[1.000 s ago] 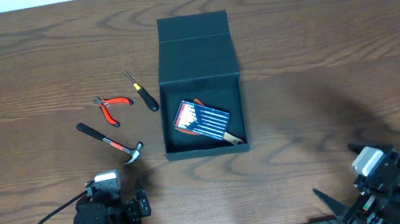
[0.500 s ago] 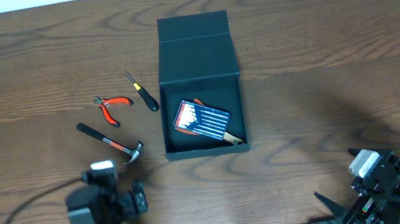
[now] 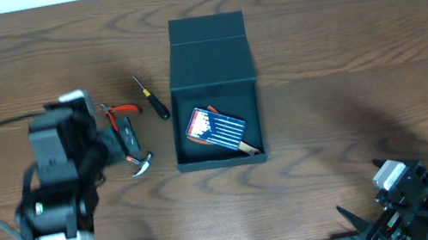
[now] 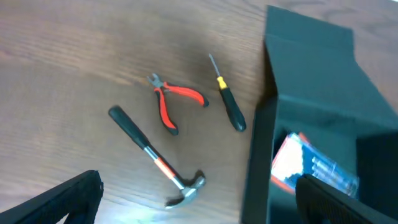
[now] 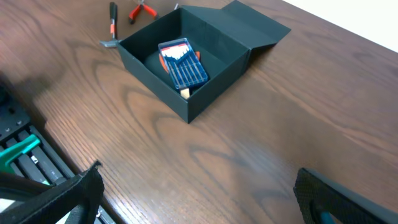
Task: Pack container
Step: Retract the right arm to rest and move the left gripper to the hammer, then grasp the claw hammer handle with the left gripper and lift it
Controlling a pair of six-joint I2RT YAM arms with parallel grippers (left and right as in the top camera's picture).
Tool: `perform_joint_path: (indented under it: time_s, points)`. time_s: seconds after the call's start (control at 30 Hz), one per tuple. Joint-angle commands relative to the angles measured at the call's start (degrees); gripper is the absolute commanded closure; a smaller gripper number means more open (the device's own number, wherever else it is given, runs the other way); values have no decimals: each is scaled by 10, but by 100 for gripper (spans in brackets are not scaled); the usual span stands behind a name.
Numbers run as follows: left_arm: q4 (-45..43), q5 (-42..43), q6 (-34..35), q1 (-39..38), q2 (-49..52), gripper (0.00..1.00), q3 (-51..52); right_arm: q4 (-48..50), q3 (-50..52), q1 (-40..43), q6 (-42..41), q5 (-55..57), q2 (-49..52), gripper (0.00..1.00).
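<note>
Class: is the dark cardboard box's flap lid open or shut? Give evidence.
Open. The matte dark teal-black cardboard box has its hinged flap lid folded back, exposing the blue-white bit case inside.

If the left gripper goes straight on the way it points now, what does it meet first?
Probably the hammer, near its head, which lies right ahead of the open left gripper; depth is unclear.

Count on table (image 3: pixel 358 43): container (image 3: pixel 209 51) one, hammer (image 4: pixel 155 158) one, pliers (image 4: pixel 169 102) one pair, screwdriver (image 4: pixel 229 106) one; inside container, bit case (image 3: pixel 215 128) one; items under it not countable
</note>
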State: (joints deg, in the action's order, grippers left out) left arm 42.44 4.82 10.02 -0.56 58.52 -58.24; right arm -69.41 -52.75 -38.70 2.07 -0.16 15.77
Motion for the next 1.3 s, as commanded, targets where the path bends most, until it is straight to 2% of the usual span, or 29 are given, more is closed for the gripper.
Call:
perform_joint_path:
  time_s: [0.0, 0.27, 0.47, 0.7, 1.07, 1.17, 1.27]
  points:
    - [10, -41, 140, -2, 62, 2, -34, 0, 0, 2, -7, 6, -1, 1]
    - [44, -44, 351, 6, 196, 2, -39, 0, 0, 2, -7, 6, -1, 1]
    - [50, -42, 438, 9, 274, 1, -39, 0, 0, 2, -7, 6, -1, 1]
    - [34, -24, 467, 9, 335, 1, -24, 0, 0, 2, -7, 6, -1, 1]
    - [-45, 10, 469, 12, 337, 0, 68, 0, 0, 2, -7, 6, -1, 1]
    - [-46, 12, 469, 18, 341, 7, 76, 0, 0, 2, -8, 6, -1, 1]
    - [-49, 12, 469, 23, 351, 10, 76, 0, 0, 2, -7, 6, -1, 1]
